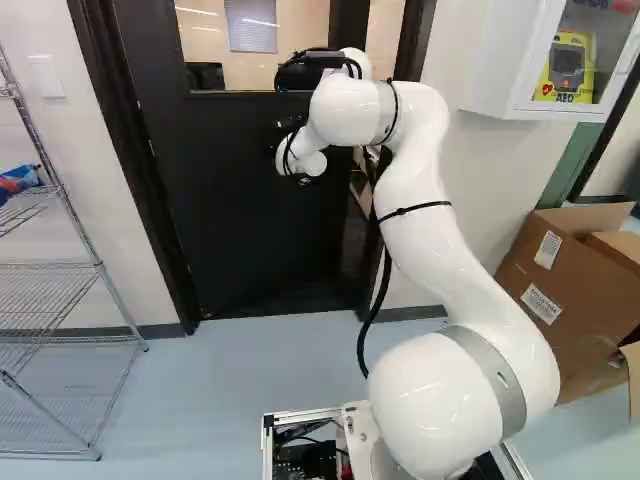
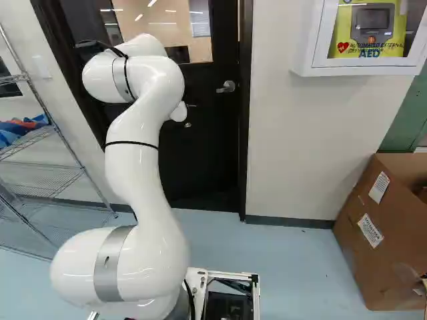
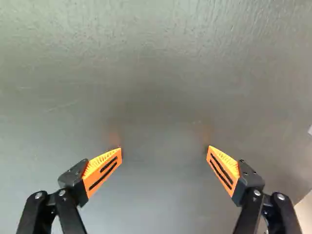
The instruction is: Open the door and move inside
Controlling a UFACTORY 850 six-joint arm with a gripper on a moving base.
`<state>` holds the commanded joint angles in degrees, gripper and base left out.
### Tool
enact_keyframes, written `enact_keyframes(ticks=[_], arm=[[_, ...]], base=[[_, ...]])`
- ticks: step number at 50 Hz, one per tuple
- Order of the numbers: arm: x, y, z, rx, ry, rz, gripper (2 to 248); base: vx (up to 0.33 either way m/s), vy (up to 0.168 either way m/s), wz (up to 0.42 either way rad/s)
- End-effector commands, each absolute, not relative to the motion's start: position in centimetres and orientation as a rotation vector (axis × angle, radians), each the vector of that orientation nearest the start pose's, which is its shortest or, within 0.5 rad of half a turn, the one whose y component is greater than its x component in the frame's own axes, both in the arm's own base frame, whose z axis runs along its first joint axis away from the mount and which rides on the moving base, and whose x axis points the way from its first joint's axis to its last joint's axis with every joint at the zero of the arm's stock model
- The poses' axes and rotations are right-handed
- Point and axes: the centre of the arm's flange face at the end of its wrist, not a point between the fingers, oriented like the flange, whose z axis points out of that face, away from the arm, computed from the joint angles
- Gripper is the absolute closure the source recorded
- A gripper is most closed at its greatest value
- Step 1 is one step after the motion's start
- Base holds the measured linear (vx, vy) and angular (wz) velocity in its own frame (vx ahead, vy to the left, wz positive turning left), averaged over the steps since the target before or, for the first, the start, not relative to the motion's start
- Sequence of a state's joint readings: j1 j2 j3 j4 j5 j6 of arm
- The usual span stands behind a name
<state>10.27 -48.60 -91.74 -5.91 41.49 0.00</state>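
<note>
In the left base view my gripper (image 1: 286, 130) is a dark shape at the arm's end, before the black door (image 1: 225, 220); its fingertips are hidden there. The wrist view shows the gripper (image 3: 164, 147) open, fingers wide apart with nothing between them. Both tips point at the door's flat face (image 3: 156, 87), very near it; contact cannot be told. In the right base view the silver handle (image 2: 227, 87) sits near the door's edge, right of the arm. Through a narrow gap beside the door in the left base view, things beyond show, so the door stands ajar.
A wire shelf (image 1: 60, 265) stands left of the doorway. Right of it are the dark door frame (image 2: 245, 133), a wall with a white AED cabinet (image 2: 310, 40), and a large cardboard box (image 2: 380, 233) on the floor. The door has a window (image 2: 190, 33).
</note>
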Motion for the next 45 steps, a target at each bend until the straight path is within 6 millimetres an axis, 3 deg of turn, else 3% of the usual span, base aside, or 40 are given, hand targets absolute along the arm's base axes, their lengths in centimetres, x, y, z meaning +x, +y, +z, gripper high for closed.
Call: enact_keyframes(ticks=[12,45], arm=[[76.7,14.8,40.6,-2.213,-0.359,-2.024,3],[70.4,13.4,42.0,-2.28,-0.362,-1.952,3]], base=[[0.0,0.0,0.0],[0.0,0.0,0.0]])
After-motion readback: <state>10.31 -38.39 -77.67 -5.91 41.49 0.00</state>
